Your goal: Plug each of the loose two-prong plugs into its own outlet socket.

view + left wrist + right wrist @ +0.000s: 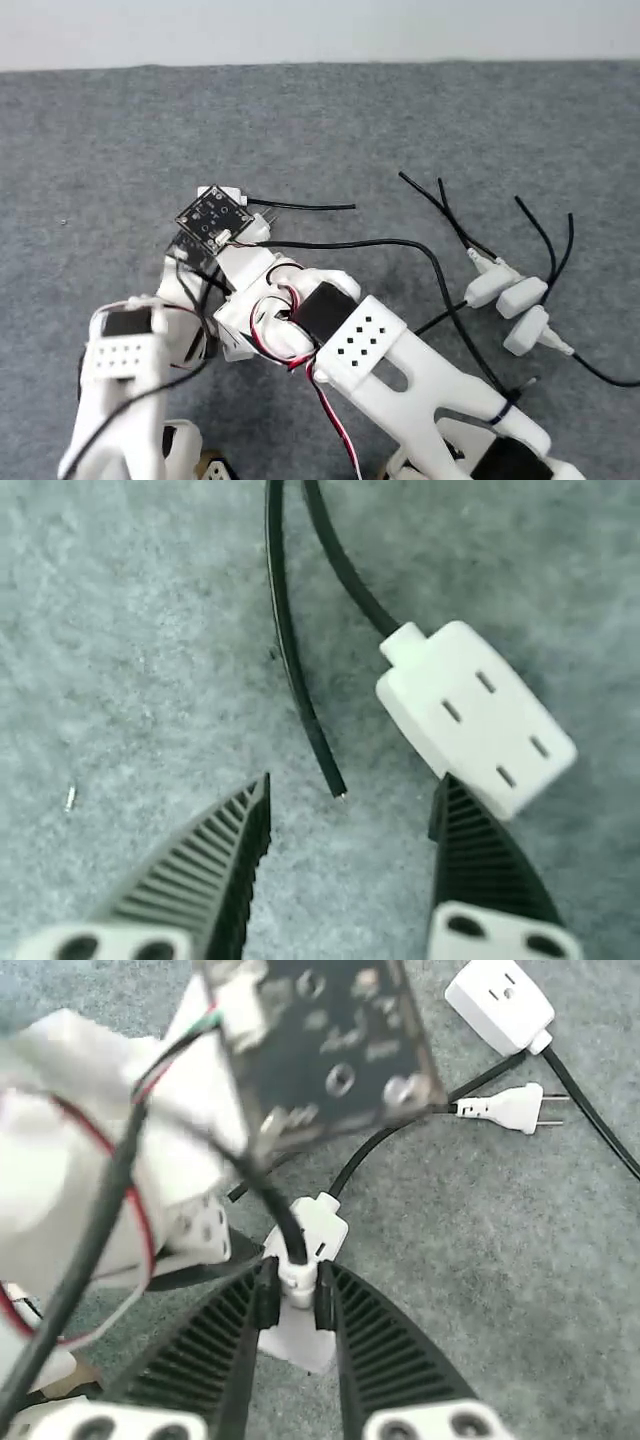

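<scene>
Left gripper (355, 780) released; socket (470, 715) just beside one finger, outside gap, lying slantwise. Right gripper (296, 1270) clenched on plug (298, 1340) at cord end, likely nearer to mating.

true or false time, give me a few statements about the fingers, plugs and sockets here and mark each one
1. The left fingers are open. True.
2. The socket is clamped between them. False: it lies beside one finger, not between the two.
3. The right fingers are shut on a white cord end. True.
4. The two-prong plug is plugged in. False: its prongs are bare and it lies loose on the grey mat.
</scene>
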`<state>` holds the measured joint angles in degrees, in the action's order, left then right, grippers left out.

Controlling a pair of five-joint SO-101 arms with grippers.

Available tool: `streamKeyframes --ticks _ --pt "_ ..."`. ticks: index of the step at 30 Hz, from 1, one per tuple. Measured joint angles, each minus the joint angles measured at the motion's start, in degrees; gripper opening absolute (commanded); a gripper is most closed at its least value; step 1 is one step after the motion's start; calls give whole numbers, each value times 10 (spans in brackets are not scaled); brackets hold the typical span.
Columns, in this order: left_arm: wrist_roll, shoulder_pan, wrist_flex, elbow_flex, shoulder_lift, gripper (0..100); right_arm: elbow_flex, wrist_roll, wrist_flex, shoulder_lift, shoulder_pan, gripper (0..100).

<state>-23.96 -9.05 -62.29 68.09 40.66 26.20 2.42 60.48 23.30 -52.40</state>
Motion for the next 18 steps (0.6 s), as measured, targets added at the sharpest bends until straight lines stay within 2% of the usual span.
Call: streamKeyframes --ticks 6,12,18 --pt "-38 19 -28 47 109 246 0 0 0 4 0 8" --pt "-40 23 -32 69 162 246 0 0 0 4 0 8" --pt "-9 -46 -33 69 200 246 72 0 -66 5 1 8"
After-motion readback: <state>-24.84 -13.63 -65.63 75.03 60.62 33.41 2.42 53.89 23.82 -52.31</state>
